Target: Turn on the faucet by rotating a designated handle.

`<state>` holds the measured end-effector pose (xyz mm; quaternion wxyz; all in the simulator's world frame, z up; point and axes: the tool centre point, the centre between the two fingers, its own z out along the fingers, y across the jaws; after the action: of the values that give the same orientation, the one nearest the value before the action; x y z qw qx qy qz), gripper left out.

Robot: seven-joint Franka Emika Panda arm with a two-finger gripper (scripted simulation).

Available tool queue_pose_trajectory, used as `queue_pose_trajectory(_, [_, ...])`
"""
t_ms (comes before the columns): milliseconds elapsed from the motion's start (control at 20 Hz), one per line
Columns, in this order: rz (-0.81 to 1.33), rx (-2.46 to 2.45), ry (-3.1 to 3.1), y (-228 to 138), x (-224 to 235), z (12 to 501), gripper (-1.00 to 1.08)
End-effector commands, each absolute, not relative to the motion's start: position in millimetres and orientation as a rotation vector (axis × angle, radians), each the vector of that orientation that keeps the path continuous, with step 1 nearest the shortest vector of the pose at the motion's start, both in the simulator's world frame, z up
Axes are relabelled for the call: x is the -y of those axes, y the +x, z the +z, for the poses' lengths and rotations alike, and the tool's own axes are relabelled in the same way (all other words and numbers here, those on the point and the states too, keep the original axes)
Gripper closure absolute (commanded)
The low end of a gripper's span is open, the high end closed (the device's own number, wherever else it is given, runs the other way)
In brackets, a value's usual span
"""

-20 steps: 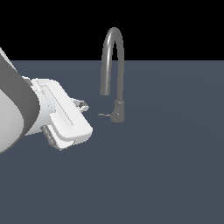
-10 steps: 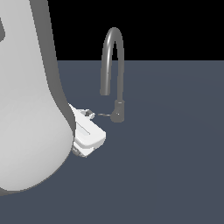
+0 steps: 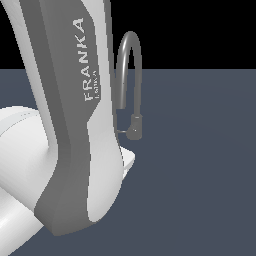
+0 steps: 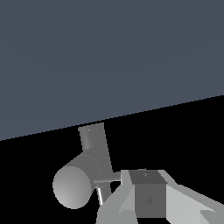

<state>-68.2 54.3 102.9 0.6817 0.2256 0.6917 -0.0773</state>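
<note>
The exterior view's left half is filled by the arm (image 3: pixel 75 125), by which the gripper and the tip of the handle (image 3: pixel 121 130) are hidden. The faucet (image 3: pixel 131 75) stands just beside the arm on the exterior view's right; no gap is seen between the spout's descending end and the arm. To the exterior view's right of the faucet the dark surface (image 3: pixel 200 175) is seen bare and unobstructed. In the wrist view, the faucet's base (image 4: pixel 76 183) and the handle (image 4: pixel 107 178) are seen close against a finger (image 4: pixel 146 197), with little room between them.
</note>
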Motion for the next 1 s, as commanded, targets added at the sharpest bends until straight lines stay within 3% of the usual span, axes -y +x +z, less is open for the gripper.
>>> queue_pose_trajectory(0, [-0.176,-1.555,0.445,-64.3,-49.5,95.8,1.08])
queue_pose_trajectory(950, [-0.195,-1.561,0.2,-44.2,-26.8,70.4,1.08])
